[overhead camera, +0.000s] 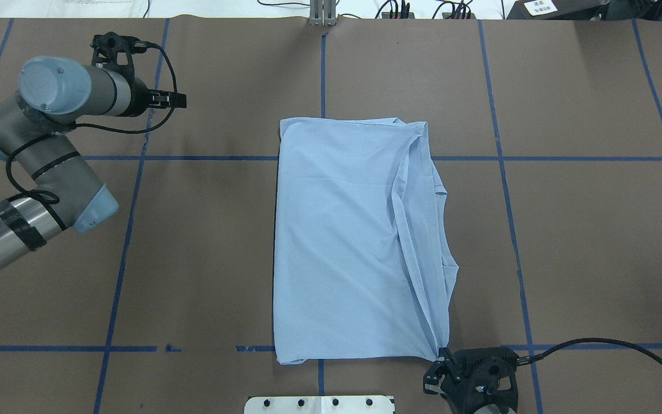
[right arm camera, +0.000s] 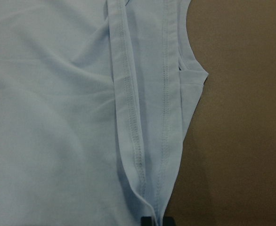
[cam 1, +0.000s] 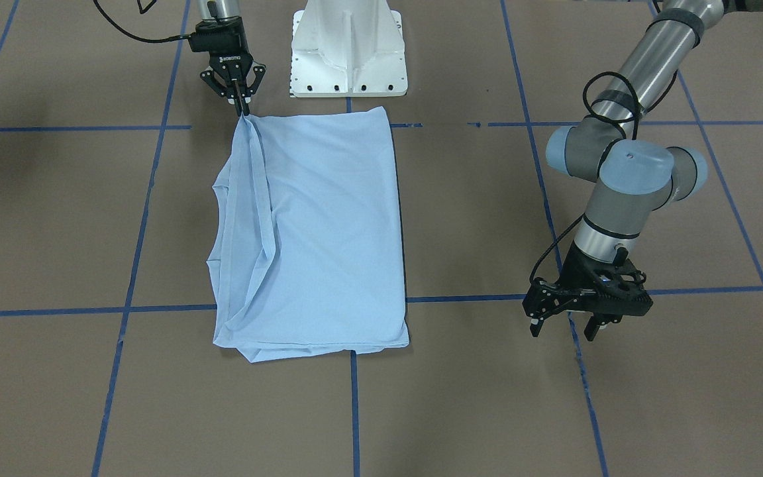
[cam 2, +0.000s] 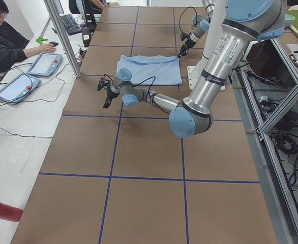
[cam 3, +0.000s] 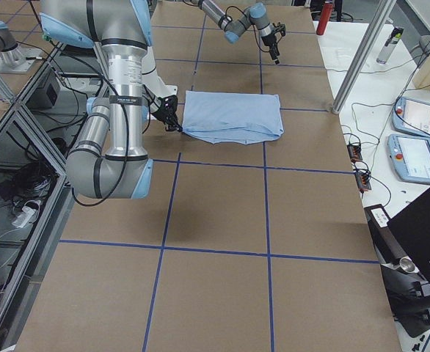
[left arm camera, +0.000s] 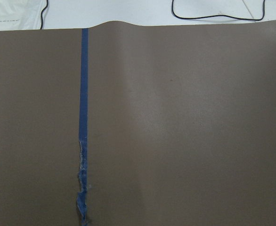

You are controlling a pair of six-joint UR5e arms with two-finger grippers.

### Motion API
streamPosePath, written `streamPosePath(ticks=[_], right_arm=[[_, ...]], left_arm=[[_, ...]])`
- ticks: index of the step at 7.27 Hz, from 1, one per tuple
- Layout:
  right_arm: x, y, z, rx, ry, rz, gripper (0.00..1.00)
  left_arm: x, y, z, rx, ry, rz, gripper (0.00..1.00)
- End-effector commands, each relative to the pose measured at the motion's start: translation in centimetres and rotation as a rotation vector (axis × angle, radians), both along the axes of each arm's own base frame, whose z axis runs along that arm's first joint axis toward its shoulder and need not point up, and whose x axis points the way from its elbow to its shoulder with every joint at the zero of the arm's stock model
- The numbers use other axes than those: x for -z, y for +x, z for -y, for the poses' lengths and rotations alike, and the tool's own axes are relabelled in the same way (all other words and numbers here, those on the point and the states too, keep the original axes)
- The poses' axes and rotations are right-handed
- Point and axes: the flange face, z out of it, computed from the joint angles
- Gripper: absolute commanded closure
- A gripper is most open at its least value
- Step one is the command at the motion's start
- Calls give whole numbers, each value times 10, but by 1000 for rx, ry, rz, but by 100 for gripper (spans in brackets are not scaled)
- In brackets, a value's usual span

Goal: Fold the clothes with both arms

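The light blue T-shirt (overhead camera: 342, 241) lies flat in the middle of the brown table (overhead camera: 595, 259), folded into a long rectangle with its long sides running from 12 to 6 o'clock in the overhead view. Along its side toward 3 o'clock a narrow band of stitched hem (right arm camera: 128, 117) lies on top of the cloth. It starts near the 1 o'clock corner and ends in a point at the 5 o'clock corner. Just outside this band a curved edge of a lower layer comes out a little toward 3 o'clock (I cannot tell if it is the neck or a sleeve). The right gripper (overhead camera: 439, 361) is at that 5 o'clock corner, low over the table. Its two fingers are pressed together on the tip of the hem, so it is grasping the T-shirt there, and the cloth rises slightly to the fingers. The white pedestal base (cam 1: 348, 53) stands just beside this end of the shirt, at its 6 o'clock, not touching it. The left gripper (cam 1: 563, 330) is well apart from the shirt, at about 10 o'clock from it in the overhead view. It hangs above the bare table near a blue tape line (left arm camera: 84, 117) with its fingers spread and nothing between them. Its wrist camera sees brown surface and tape, with a white area and black cables beyond the edge.
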Motion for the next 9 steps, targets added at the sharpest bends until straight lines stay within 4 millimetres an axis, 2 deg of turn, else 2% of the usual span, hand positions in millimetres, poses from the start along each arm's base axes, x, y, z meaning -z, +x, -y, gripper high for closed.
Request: streamPosePath(ticks=[1,2,3,4,6,9], right_arm=[[5,-1,11,35,-4,-19,0],[29,-7,35,72,19,-23,0],[33,-6,59,109,41,-64,0],[21,-9,69,192,96,-151,0],[10,-12,71,249,128,-212,0],[2,-7,89,262,166,-268,0]], left_arm=[[0,1,-1,-2,1,-1,0],[1,1,-1,-1,1,-2,0],[2,3,-2,1,-5,-9,0],[2,7,-4,6,-20,-20,0],[1,7,-5,6,-21,-19,0],[2,7,-4,6,-20,-20,0]])
